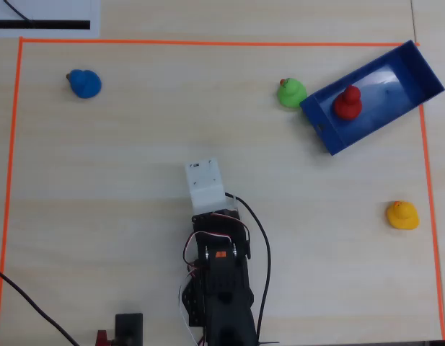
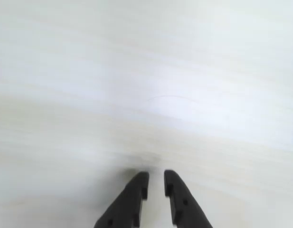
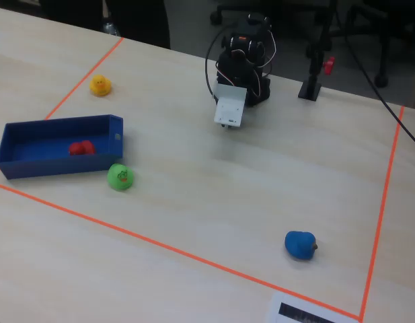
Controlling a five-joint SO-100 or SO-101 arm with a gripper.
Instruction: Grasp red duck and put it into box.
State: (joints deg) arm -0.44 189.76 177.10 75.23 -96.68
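Red duck (image 1: 347,102) resting inside the box (image 1: 417,70), well apart from the gripper (image 2: 156,179), fingers (image 2: 137,186) nearly together over bare table (image 2: 146,71), gripping nothing.

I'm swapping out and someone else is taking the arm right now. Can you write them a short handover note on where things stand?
Gripper: empty, fingers nearly closed with a thin gap showing in the wrist view, only bare table beneath; arm folded back near its base.
Red duck: already inside the box, towards its left part in the overhead view.
Other ducks, all outside the box: green duck just beside the box's left end, yellow duck and blue duck apart on the table.
Done: red duck is in the box.
Left: nothing visible for this job.
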